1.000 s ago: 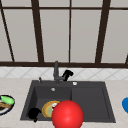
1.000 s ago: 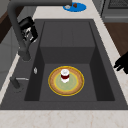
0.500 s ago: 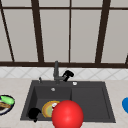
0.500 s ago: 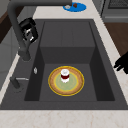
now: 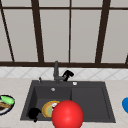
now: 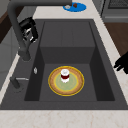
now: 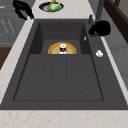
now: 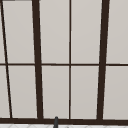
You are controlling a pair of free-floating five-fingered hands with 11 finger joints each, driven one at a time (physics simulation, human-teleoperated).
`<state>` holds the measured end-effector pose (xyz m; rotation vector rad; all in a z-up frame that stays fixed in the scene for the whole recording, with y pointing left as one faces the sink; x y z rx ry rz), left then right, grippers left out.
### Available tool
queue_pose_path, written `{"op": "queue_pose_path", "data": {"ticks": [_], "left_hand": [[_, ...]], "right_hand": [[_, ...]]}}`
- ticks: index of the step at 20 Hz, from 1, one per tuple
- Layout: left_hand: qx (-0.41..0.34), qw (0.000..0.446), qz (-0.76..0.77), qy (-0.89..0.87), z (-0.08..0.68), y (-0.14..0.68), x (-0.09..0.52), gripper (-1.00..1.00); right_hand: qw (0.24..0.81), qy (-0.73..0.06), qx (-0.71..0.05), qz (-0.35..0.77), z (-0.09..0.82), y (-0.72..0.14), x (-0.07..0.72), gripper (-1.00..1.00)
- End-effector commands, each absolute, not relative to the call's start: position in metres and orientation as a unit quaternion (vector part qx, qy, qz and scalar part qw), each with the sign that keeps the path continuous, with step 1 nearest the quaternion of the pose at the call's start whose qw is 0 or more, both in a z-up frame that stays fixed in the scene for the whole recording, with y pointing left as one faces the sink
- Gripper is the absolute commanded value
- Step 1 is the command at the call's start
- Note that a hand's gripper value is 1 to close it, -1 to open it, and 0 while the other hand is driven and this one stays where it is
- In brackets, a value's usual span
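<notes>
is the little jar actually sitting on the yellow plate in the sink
Touching. In the left side view the jar stands upright in the middle of the yellow plate, its base meeting the plate with no gap; the right side view shows the same.

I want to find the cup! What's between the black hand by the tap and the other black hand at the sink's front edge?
Between the right hand and left hand lies the yellow plate bearing a small cup, seen in the left side view.

A cup [image 6: 65, 75] stands on a plate [image 6: 76, 86] in the sink [image 6: 67, 53], faucet [image 6: 23, 50] behind it.
</notes>
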<state>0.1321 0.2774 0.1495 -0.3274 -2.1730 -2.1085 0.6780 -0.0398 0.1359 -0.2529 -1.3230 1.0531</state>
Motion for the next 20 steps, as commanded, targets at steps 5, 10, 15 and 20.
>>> {"op": "queue_pose_path", "data": {"ticks": [5, 10, 15, 20], "left_hand": [[-0.107, 0.048, -0.692, -0.713, 0.149, 0.277, 0.132, 0.00], [-0.107, 0.048, -0.692, -0.713, 0.149, 0.277, 0.132, 0.00], [-0.107, 0.048, -0.692, -0.713, 0.149, 0.277, 0.132, 0.00], [-0.107, 0.048, -0.692, -0.713, 0.149, 0.277, 0.132, 0.00]], "right_hand": [[0.656, -0.566, -0.124, 0.483, 0.163, -0.040, 0.680, -1.00], [0.642, -0.541, -0.149, 0.522, 0.183, -0.039, 0.675, -1.00], [0.639, -0.505, -0.183, 0.550, 0.180, -0.027, 0.669, -1.00], [0.633, -0.476, -0.208, 0.574, 0.181, -0.016, 0.661, -1.00]]}}
